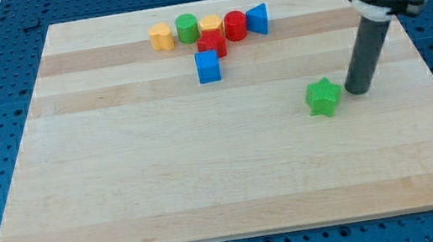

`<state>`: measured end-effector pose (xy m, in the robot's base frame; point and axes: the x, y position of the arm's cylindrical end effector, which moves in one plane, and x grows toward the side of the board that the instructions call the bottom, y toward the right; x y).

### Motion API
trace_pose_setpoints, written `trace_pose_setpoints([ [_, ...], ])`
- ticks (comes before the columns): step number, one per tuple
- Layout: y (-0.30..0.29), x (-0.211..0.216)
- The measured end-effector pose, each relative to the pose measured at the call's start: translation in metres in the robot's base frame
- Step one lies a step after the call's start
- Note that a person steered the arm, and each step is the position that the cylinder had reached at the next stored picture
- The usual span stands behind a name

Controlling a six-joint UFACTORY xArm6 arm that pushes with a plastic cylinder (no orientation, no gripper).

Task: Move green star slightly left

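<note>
The green star (323, 97) lies on the wooden board (165, 179), right of the middle. My tip (358, 90) rests on the board just to the star's right, a small gap away, not touching as far as I can see. The dark rod rises from it toward the view's top right.
A cluster of blocks sits near the view's top centre: a yellow block (160, 37), a green cylinder (186, 28), a second yellow block (211, 27), a red cylinder (235, 26), a blue triangle (257, 19), a red block (212, 44) and a blue cube (208, 67).
</note>
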<state>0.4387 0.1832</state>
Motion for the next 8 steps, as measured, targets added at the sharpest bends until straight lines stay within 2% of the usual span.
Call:
trace_pose_setpoints([
  [2, -0.025, -0.012],
  [4, 0.029, 0.010],
  [5, 0.021, 0.019],
  [8, -0.065, 0.019],
])
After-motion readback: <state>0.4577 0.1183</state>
